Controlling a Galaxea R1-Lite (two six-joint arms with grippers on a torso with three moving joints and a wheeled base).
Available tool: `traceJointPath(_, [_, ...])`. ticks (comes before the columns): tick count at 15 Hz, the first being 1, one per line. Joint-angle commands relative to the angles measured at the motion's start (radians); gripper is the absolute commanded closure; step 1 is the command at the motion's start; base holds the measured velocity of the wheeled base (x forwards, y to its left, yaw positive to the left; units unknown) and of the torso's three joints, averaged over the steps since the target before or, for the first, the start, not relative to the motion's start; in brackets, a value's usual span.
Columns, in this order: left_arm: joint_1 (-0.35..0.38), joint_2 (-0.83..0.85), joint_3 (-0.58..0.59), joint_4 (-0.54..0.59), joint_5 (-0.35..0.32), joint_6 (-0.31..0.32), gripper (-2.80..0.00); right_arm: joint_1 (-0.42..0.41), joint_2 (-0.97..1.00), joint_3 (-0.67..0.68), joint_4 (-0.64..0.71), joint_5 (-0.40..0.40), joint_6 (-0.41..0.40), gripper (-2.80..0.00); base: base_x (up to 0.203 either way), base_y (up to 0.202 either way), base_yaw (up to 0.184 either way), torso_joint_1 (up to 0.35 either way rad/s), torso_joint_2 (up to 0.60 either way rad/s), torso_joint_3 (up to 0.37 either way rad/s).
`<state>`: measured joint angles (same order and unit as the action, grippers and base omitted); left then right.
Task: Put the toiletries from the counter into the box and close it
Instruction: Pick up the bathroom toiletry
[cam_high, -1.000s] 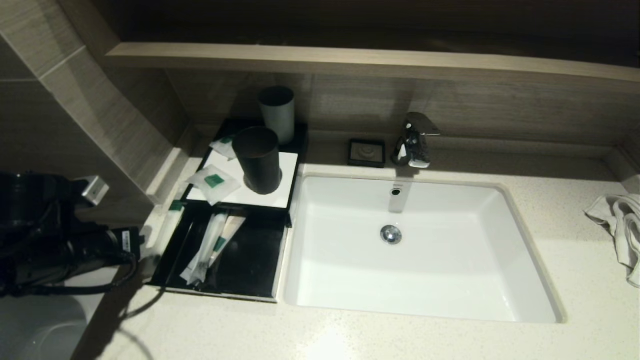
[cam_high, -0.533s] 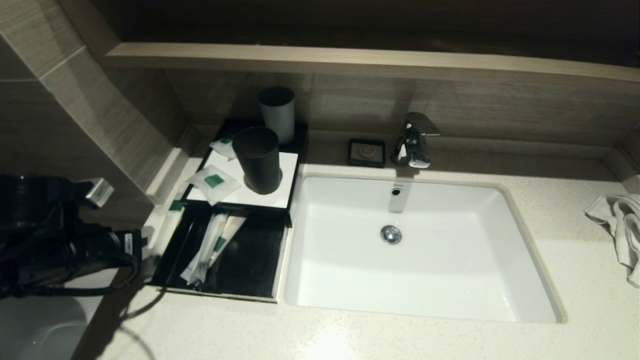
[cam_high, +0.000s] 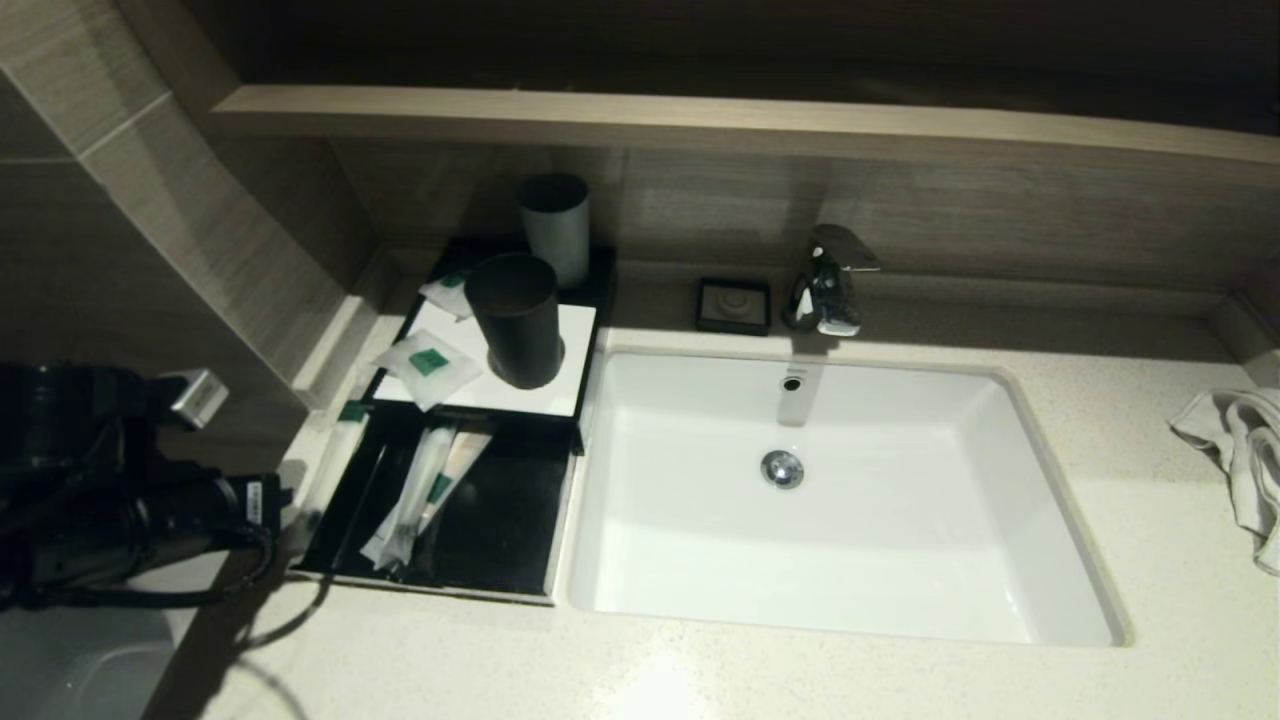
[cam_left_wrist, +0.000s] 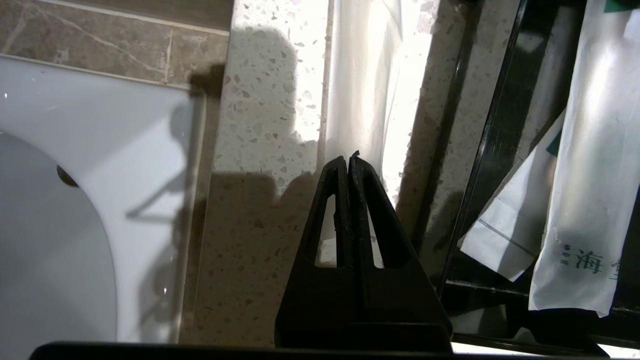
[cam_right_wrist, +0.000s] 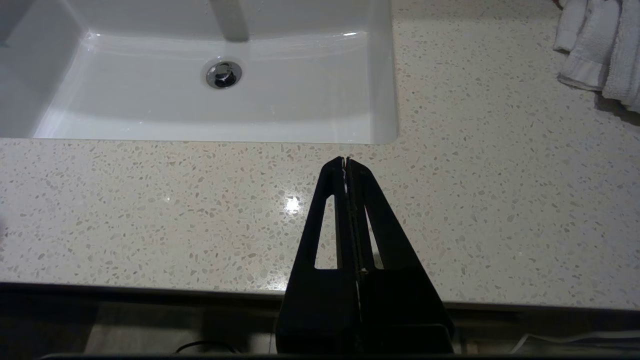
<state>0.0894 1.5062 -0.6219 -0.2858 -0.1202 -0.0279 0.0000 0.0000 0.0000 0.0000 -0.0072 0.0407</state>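
Shifted slightly lower since earlier, left end effector (cam_left_wrist: 348, 161) pressed together over long sachet (cam_high: 335, 455) on desk (cam_high: 700, 670) (beside open drawer (cam_high: 500, 520)); squarish sachets (cam_high: 428, 366) remaining, closing pending

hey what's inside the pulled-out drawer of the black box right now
Two long sachets lie overlapping in the open drawer of the box, toward its left side; the rest shows bare black floor. Whatever sits farther back under the white top panel is hidden.
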Motion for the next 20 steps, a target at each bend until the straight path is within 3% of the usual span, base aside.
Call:
traceJointPath(1, [0.008, -0.019, -0.002, -0.003, 0.001, 0.000, 0.00, 0.000, 0.000, 0.000, 0.000, 0.000, -0.001, 0.00, 0.000, 0.000, 0.000, 0.000, 0.00, 0.000])
traceJointPath(2, [0.009, -0.021, -0.004, -0.003, 0.001, 0.000, -2.80, 0.000, 0.000, 0.000, 0.000, 0.000, 0.000, 0.00, 0.000, 0.000, 0.000, 0.000, 0.00, 0.000])
traceJointPath(13, [0.012, -0.037, 0.020, -0.001, 0.004, 0.043, -2.80, 0.000, 0.000, 0.000, 0.000, 0.000, 0.001, 0.00, 0.000, 0.000, 0.000, 0.000, 0.00, 0.000])
traceJointPath(20, [0.089, -0.011, 0.012, -0.001, 0.005, 0.069, -2.80, 0.000, 0.000, 0.000, 0.000, 0.000, -0.001, 0.00, 0.000, 0.000, 0.000, 0.000, 0.00, 0.000])
